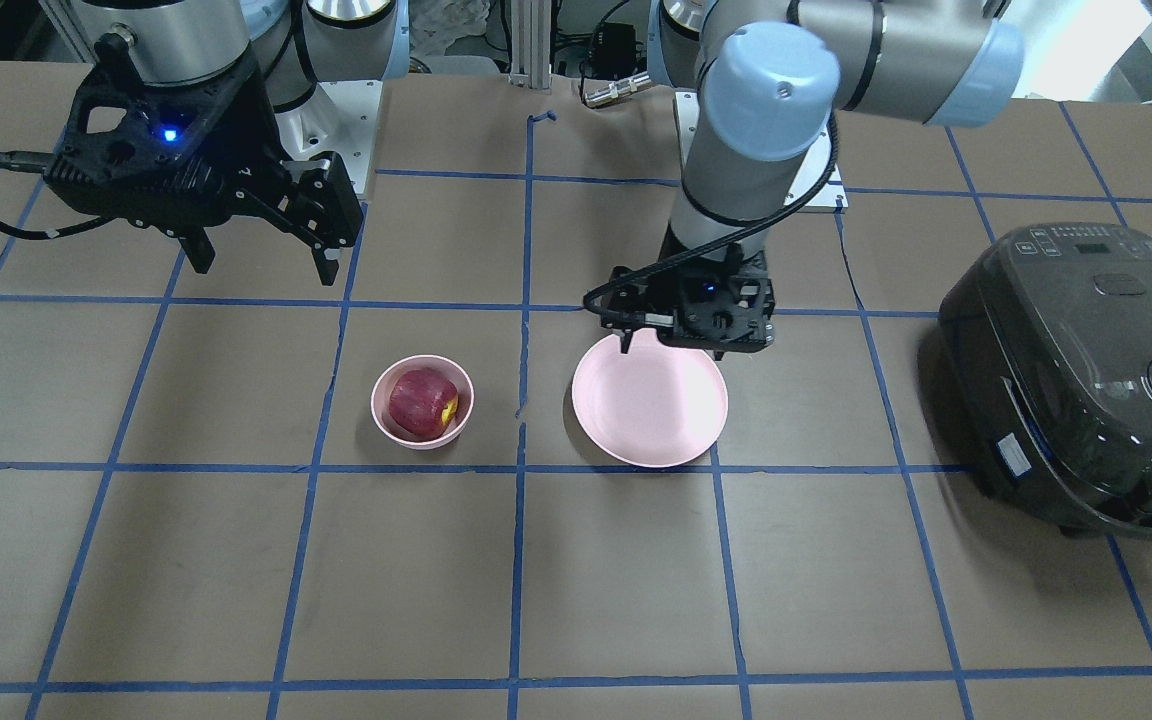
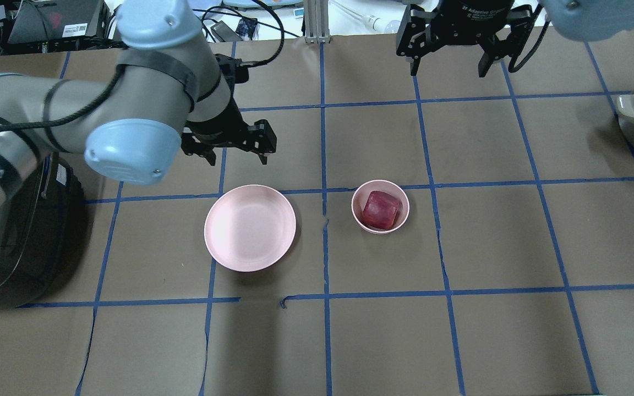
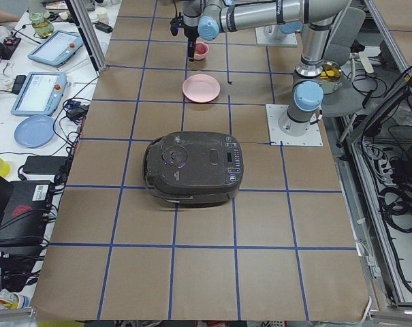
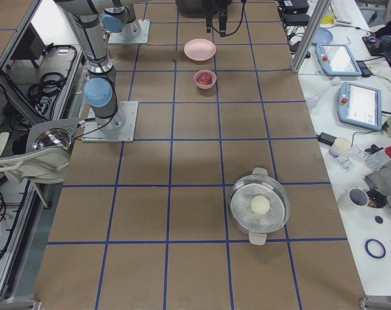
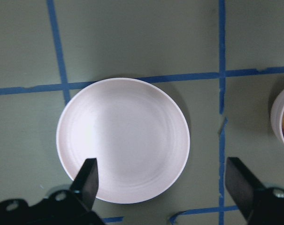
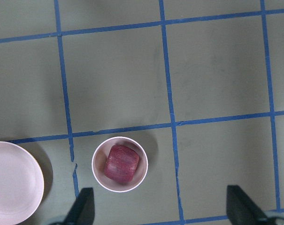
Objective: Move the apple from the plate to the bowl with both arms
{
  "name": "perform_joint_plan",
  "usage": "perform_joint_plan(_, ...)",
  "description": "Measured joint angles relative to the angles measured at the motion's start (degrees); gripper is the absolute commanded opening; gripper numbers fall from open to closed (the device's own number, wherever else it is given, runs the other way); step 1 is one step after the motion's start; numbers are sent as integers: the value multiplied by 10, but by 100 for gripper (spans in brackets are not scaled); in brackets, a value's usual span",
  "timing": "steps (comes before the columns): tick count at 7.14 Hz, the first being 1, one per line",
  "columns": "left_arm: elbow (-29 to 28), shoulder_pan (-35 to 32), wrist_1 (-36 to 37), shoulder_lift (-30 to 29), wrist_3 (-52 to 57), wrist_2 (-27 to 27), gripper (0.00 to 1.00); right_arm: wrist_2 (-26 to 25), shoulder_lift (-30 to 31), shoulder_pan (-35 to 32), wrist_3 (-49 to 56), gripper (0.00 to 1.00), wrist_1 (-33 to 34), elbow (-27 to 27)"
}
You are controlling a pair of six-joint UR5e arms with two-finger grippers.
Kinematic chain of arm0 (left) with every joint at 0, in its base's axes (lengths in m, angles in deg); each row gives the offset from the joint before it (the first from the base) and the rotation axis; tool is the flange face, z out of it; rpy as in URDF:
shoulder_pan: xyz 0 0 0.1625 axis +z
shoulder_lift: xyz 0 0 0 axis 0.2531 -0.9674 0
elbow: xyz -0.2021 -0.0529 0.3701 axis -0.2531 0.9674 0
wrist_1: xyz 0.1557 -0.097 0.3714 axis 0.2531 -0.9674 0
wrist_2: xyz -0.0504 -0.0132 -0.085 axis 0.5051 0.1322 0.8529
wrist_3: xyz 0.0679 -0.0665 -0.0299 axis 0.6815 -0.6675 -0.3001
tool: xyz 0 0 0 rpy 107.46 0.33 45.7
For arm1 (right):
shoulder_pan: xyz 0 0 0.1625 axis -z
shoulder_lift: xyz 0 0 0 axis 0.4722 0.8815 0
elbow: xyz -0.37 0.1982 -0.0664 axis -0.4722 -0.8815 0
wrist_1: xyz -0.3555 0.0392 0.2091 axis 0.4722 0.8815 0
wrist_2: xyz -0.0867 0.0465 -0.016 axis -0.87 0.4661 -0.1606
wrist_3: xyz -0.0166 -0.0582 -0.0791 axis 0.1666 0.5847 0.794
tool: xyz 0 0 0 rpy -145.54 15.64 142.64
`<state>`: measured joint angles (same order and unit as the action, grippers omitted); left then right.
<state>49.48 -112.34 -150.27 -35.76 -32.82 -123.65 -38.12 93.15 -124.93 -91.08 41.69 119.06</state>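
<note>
Over the plate (image 5: 123, 140), your left claw (image 5: 160, 166) hangs wide open and empty, clear of the surface. Right claw (image 6: 160, 192) is spread open too, holding nothing, and sits high above the counter (image 1: 236, 560).

Plate is bare. Apple (image 1: 421, 400) sits inside the bowl (image 2: 356, 212). In the overhead view the bowl stands just right of the plate, near but not touching. Yellow patch shows on the apple's side in the front view. I'd call the transfer done, with only the back-off left.

Handling, if you need to re-grab:
- **Feel:** apple reads as firm, light and smooth-skinned, so probably a bit slippery.
- **Grip point:** the blocky shape gives flattish sides. Come from above and take it across those flats at the widest part.
- **Force:** moderate squeeze, since a hard pinch would likely bruise it.
- **Clearance:** the bowl wall sits close round the apple, so room for the claw is tight. Expect the light bowl to shift or tip if a tip catches the rim.

Dark cooker (image 1: 1086, 370) stands on the left arm's side, apart from the plate.
</note>
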Motion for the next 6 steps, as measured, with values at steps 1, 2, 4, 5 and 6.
perform_joint_plan(1,-30,25,-48,17,11,-16,100,0,0,0,0,100,0,0)
perform_joint_plan(2,-67,39,-99,27,19,-29,99,0,0,0,-1,100,0,0)
perform_joint_plan(4,-120,49,-150,36,25,-35,99,0,0,0,-1,100,0,1)
perform_joint_plan(5,-139,53,-165,39,27,-32,99,0,0,0,-1,100,0,1)
perform_joint_plan(6,-151,57,-178,38,28,-25,100,0,0,0,-1,100,0,1)
